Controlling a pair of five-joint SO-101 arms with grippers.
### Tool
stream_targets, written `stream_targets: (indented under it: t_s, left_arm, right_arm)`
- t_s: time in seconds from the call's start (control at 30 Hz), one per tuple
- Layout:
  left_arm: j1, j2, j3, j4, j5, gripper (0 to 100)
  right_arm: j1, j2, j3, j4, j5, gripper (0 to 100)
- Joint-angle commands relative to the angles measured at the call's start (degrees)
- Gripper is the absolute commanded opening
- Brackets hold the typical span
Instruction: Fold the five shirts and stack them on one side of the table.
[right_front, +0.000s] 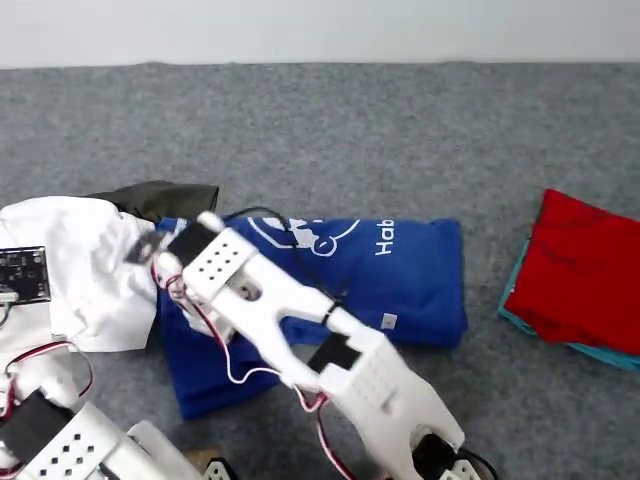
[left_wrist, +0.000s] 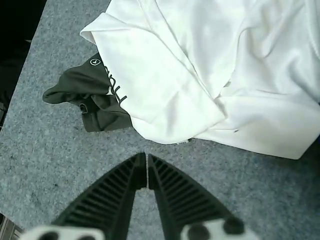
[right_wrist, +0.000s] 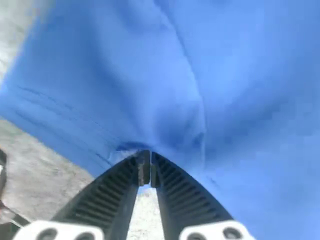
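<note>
1. The right pincer (right_wrist: 145, 159) is hovering empty over the blue cotton shirt with white print (right_front: 410, 280). Its jaws are pressed together and the tips are pinching nothing near the shirt's edge.
2. In the high view, the right arm is stretching across from the near edge of the grey carpeted desk (right_front: 300, 130). Its head is sitting over the end of the blue shirt that is closest to the white one.
3. The blue shirt is lying mid-desk, partly folded, with one flap doubled over the body.
4. The left pincer (left_wrist: 147, 160) is hanging over bare grey desk, jaws closed tip to tip, gripping nothing and touching no cloth.
5. Just ahead of it, the crumpled white fabric shirt (left_wrist: 210, 65) is sprawling at one side of the desk. The bunched dark olive shirt (left_wrist: 87, 97) is lying partly tucked under its edge.
6. At the opposite side, the folded red shirt (right_front: 585, 265) is sitting on top of a teal shirt (right_front: 512, 300), whose thin border is peeking out beneath. That pair is lying well apart from the blue shirt.
</note>
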Motion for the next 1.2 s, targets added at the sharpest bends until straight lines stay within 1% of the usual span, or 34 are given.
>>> stream_targets:
  t_s: [0.0,0.1,0.2,0.27,0.53,0.6,0.7,0.73,0.8,0.9,1.07,1.1,1.17]
  left_arm:
    - [0.4,0.2,-3.7,-0.1,0.4,1]
    - [0.4,0.2,-5.1,0.0,0.7,1]
    - [0.5,0.3,-6.5,0.1,3.4,1]
    - [2.7,0.3,-7.0,0.6,4.0,1]
    - [16.7,0.4,-9.8,7.6,4.0,1]
    - [18.8,0.6,-9.7,8.5,4.0,1]
    - [18.9,0.7,-9.6,8.5,4.3,1]
    - [17.9,0.7,-9.7,8.7,5.2,1]
    - [14.2,0.7,-9.7,8.7,5.5,1]
    - [6.3,0.7,-9.8,8.4,0.8,1]
    - [-5.5,0.7,-9.5,8.4,-6.4,1]
    - [-6.9,0.7,-9.2,8.4,-7.4,1]
    - [-9.3,0.7,-7.3,7.4,-7.6,1]
  right_arm:
    - [2.7,-9.9,0.1,2.4,-2.0,0.9]
    - [5.9,-14.2,0.1,2.5,-3.3,0.9]
    - [9.2,-18.2,0.2,2.5,-3.9,0.9]
    - [10.9,-21.6,2.4,2.5,-3.9,0.9]
    - [15.5,-39.8,27.1,2.1,-3.6,0.9]
    - [15.8,-43.6,31.8,2.1,-3.6,0.9]
    - [15.3,-46.6,38.2,1.6,-3.4,0.9]
    - [14.5,-46.9,39.6,0.7,-3.3,0.9]
    - [12.7,-47.0,41.4,-0.7,0.0,0.9]
    - [8.2,-45.9,42.1,-4.8,4.3,0.9]
    - [-0.3,-40.3,42.1,-11.3,5.1,1.0]
    - [-1.5,-38.6,42.0,-12.1,5.4,1.8]
    - [-3.9,-35.6,41.9,-13.6,7.3,6.7]
